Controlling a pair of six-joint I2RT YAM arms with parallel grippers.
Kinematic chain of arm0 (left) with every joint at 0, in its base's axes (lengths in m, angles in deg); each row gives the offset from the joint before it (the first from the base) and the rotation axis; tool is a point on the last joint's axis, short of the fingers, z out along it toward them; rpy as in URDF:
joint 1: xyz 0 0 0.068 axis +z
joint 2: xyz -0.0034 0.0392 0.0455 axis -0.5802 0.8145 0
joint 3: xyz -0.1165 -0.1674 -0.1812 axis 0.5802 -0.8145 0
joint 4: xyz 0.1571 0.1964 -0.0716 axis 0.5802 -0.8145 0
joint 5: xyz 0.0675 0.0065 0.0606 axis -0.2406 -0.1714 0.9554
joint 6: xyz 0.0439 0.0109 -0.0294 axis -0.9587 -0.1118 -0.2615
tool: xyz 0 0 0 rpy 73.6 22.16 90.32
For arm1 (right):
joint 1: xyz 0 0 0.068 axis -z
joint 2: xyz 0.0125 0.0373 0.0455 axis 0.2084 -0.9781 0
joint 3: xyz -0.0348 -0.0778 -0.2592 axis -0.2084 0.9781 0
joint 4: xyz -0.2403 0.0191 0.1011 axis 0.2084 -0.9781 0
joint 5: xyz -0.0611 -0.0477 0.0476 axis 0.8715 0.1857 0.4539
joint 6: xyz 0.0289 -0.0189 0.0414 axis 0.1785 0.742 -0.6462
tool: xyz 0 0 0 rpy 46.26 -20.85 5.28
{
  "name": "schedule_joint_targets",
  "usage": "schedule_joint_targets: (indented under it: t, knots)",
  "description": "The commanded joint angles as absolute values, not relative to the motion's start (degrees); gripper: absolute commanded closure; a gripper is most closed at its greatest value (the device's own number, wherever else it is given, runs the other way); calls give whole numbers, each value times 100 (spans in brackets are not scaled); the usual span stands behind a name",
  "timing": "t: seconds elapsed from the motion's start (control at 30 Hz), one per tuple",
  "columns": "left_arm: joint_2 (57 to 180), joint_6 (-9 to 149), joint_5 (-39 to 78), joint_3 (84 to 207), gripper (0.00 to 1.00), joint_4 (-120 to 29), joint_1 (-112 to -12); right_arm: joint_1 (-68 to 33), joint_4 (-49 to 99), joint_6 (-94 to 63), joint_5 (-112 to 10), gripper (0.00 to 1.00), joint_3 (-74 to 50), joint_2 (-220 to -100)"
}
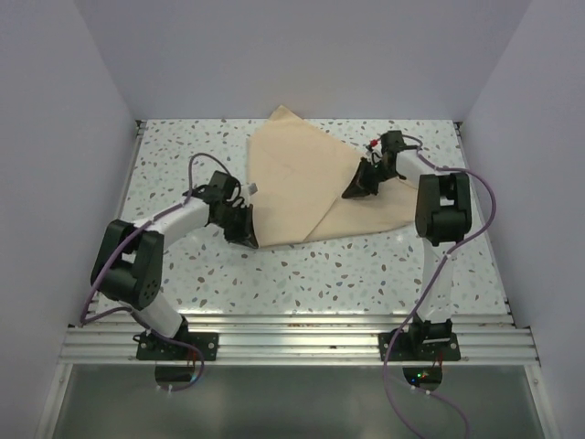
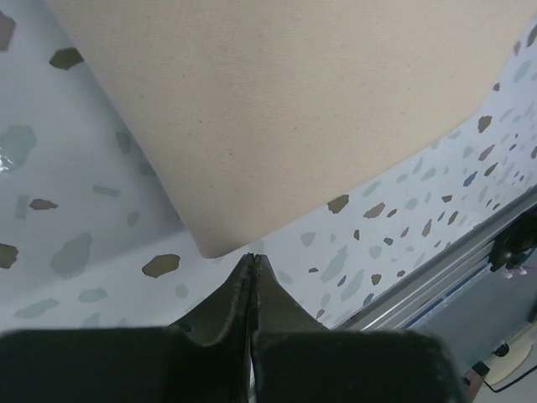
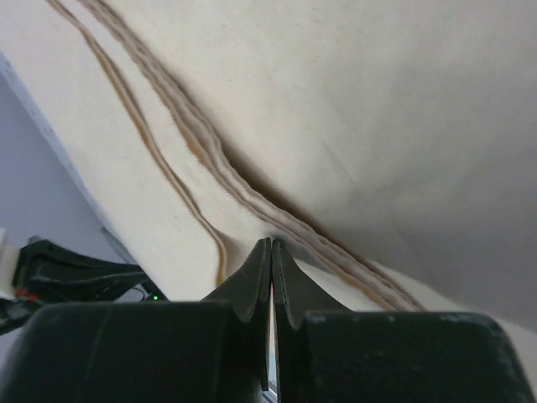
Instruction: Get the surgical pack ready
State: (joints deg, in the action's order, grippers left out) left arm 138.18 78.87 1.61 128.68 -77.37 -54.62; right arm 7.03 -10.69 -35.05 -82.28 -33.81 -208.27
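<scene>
The surgical pack (image 1: 311,187) — a large tan, kraft-paper-coloured wrapping sheet, partly folded over itself into a slanted wedge — lies on the far middle of the white speckled table (image 1: 274,274), and by my reckoning it is well short of a neat parcel. My left pincer (image 2: 252,259) is pressed fully together with nothing between its tips; the sheet's rounded near-left corner sits just beside them, not gripped. My right pincer (image 3: 270,245) is likewise closed tight, its tips right at the stacked, brown-edged layers along the right-hand fold — whether a ply is nipped there I cannot tell. The risks, as I judge them: if I pull on the right with only one layer caught, the stack could fan apart and the fold slip out of line. If I go at the left corner with closed tips, I may just shove the sheet and wrinkle it. Uneven tugging from my two arms could skew or tear the cloth.
</scene>
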Motion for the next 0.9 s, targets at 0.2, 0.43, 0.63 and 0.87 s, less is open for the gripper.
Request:
schedule_joint_targets:
  t: [0.2, 0.43, 0.63, 0.87]
  knots:
    - [13630, 7841, -198, 14390, 77, -7672, -5401, 1676, -1948, -3076, -5751, 61, -3442, -19478]
    - [14668, 8491, -1279, 15030, 74, -6660, -5488, 2432, -2036, -3111, -4721, 20, -3398, -19538]
    - [15398, 8605, -1359, 15726, 77, -6705, -5743, 2670, -1800, -3015, -4676, 17, -3258, -19793]
    - [15671, 8764, -1350, 15744, 77, -6589, -5954, 2793, -1351, -2874, -5125, 19, -3257, -20311]
